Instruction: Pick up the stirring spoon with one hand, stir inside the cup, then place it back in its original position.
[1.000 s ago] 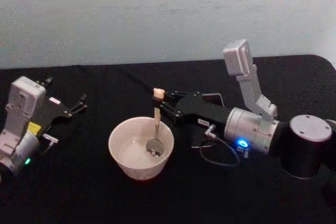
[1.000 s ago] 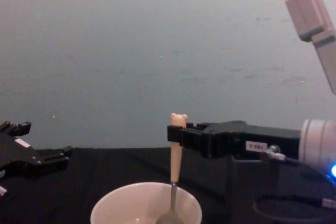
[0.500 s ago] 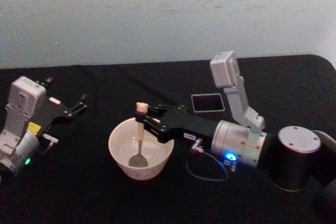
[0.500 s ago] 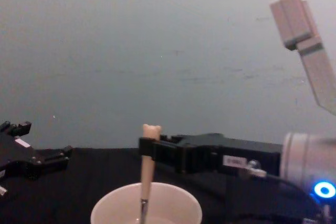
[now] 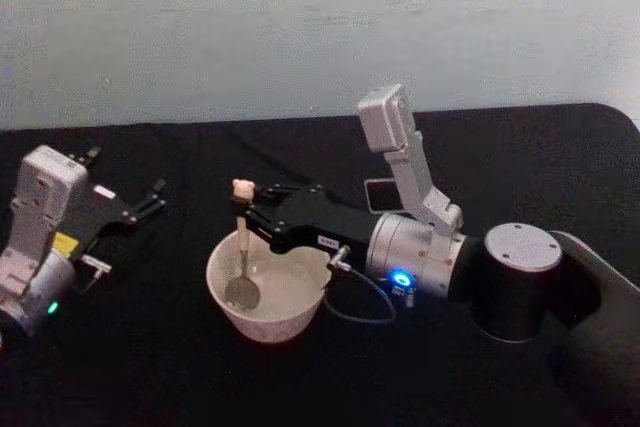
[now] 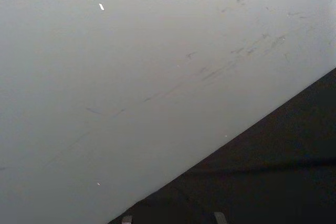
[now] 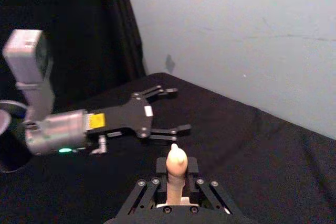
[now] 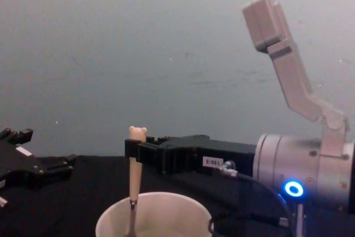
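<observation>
The stirring spoon [image 5: 242,247] stands upright with its metal bowl inside the cup [image 5: 300,315], close to the cup's left wall. My right gripper [image 5: 247,215] reaches in from the right and is shut on the spoon's cream handle just under the bear head. From the chest, the spoon [image 8: 134,165] rises out of the cup [image 8: 172,217], held by the right gripper [image 8: 133,151]. In the right wrist view the bear head [image 7: 176,162] sticks up between the jaws. The dark grey holder [image 5: 378,197] stands behind the right arm, partly hidden. My left gripper [image 5: 126,173] rests open at far left.
A black cloth covers the table [image 5: 150,367], with a pale wall behind it. The right arm's wrist camera bracket [image 5: 395,147] rises above the arm, and a thin cable [image 5: 350,312] loops beside the cup. The parked left gripper [image 7: 178,109] lies open beyond the spoon.
The right gripper has swept the spoon leftward through the cup, from its right side to its left side. The left arm has not moved.
</observation>
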Motion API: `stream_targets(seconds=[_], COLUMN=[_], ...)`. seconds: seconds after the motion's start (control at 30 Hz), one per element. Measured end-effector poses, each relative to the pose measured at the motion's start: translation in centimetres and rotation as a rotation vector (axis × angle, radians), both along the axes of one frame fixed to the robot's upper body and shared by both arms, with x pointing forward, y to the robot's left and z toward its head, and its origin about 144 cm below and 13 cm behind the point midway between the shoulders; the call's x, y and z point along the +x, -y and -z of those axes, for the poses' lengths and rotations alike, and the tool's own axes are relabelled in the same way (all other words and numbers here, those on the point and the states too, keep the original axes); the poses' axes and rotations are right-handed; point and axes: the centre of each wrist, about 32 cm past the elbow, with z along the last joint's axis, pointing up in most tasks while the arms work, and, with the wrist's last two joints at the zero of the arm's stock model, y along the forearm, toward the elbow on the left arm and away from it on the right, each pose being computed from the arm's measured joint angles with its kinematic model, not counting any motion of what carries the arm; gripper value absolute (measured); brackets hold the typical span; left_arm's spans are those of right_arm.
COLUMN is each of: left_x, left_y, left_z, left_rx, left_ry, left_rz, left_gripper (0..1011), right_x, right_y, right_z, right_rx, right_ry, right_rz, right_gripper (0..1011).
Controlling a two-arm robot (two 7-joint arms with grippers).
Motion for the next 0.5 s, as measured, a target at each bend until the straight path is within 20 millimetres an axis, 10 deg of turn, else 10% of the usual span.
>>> stream_targets(seconds=[0.5], left_x=[0.0], left_y=[0.0], left_z=[0.0], left_rx=[0.000], left_ry=[0.000], left_rz=[0.000], left_gripper=[1001], right_x=[1.8], right_y=[1.4], right_z=[0.0], right_rx=[-0.013], right_ry=[0.014], right_rz=[0.103], right_gripper=[218])
